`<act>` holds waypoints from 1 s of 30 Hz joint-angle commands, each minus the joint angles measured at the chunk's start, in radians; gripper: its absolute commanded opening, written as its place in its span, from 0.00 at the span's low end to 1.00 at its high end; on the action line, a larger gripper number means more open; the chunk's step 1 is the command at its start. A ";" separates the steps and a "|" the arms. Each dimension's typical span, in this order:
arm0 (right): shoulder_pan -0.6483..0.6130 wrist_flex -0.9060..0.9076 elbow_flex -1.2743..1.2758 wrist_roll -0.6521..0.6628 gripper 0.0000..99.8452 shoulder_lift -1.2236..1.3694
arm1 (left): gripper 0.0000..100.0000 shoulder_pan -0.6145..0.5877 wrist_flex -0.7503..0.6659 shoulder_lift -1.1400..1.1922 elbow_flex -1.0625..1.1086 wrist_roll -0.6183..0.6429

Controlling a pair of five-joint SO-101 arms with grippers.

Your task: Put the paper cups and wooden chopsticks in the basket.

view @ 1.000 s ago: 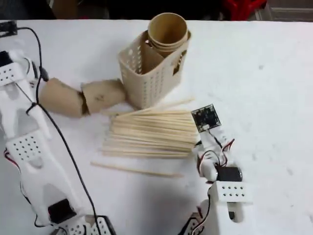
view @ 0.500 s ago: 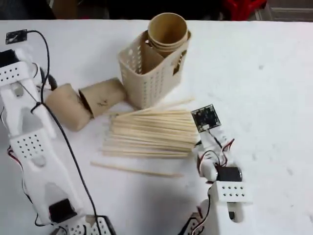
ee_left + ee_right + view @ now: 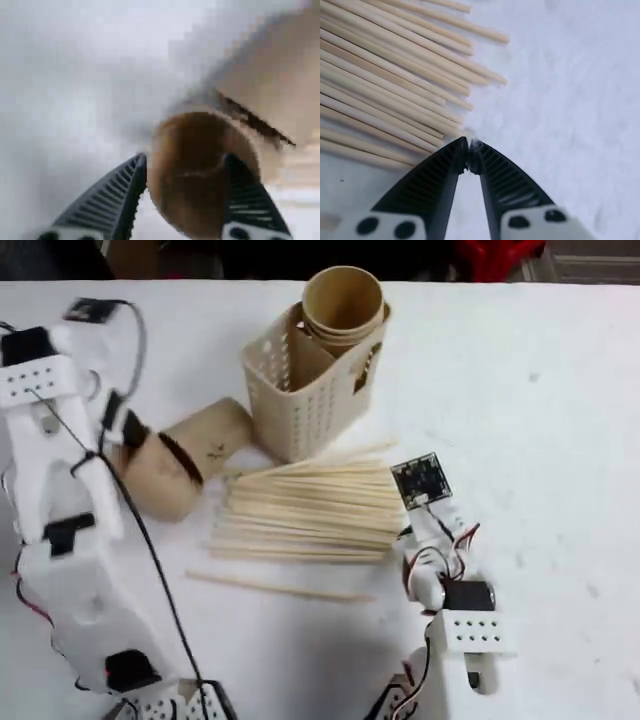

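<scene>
The fingers of the left gripper point(image 3: 186, 161) are open at a paper cup point(image 3: 200, 145), one ribbed finger reaching into its mouth and the other outside it, so the grip is judged to be not yet clenched on the cup. From the high view the cup is seen tilted at the tip of this arm, with its mouth turned toward the wrist camera. Just beyond this cup, touching or nearly touching it, a second cup point(image 3: 212, 438) lies on its side on the table point(image 3: 540, 420), and past that, farther out from the gripper, the basket point(image 3: 305, 400) stands upright with stacked cups point(image 3: 343, 302) already in it. The coming move is judged to turn on this line: the basket lies ahead of the left gripper and above the level of the first cup, so the cup would have to be carried over the second cup and its long axis brought upright over the basket mouth. The left arm is clearly the nearer of the two to both loose cups. The right gripper point(image 3: 469, 152) is pinched closed on nothing, its tips resting just beside the near ends of the chopsticks point(image 3: 395, 85), whose long axes run away from it across the table, side by side in a loose pile
</scene>
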 commanded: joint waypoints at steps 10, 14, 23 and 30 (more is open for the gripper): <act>-0.001 -0.018 -0.005 0.009 0.02 -0.010 | 0.25 0.104 -0.101 -0.647 0.488 -0.098; -0.001 -0.018 -0.005 0.009 0.02 -0.010 | 0.25 0.104 -0.103 -0.647 0.528 -0.100; -0.001 -0.016 -0.005 0.009 0.02 -0.010 | 0.25 0.031 -0.226 -0.469 0.552 -0.098; -0.001 -0.016 -0.005 0.009 0.02 -0.010 | 0.25 0.050 -0.226 -0.242 0.543 -0.178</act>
